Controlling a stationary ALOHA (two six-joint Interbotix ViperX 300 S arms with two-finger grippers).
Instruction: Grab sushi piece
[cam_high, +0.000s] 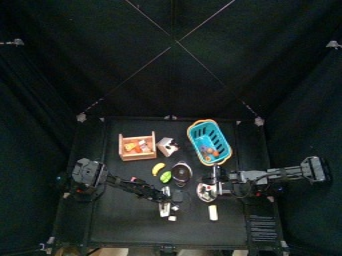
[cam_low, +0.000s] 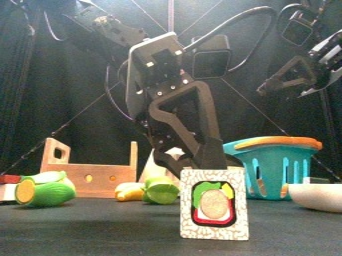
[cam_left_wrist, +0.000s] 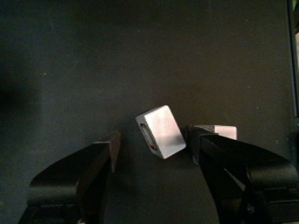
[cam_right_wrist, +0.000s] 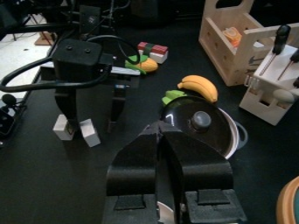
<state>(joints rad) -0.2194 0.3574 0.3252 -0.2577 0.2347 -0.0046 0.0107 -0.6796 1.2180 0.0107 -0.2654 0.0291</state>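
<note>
Closest to the front camera, the sushi piece (cam_low: 214, 204) is standing upright on the worktop (cam_low: 94, 225). The left claw (cam_left_wrist: 156, 140) is hanging just behind it, jaws spread wide and empty (block turned diagonally between them). The right claw (cam_right_wrist: 173, 157) is resting shut, well apart.

We see a smooth sushi piece (cam_left_wrist: 163, 132) with a dull shine between the left gripper's (cam_left_wrist: 158, 147) matt black fingers. The crate (cam_low: 90, 172) looks like pale bare wood. The blue basket (cam_low: 274, 163) looks like shiny plastic.
</note>
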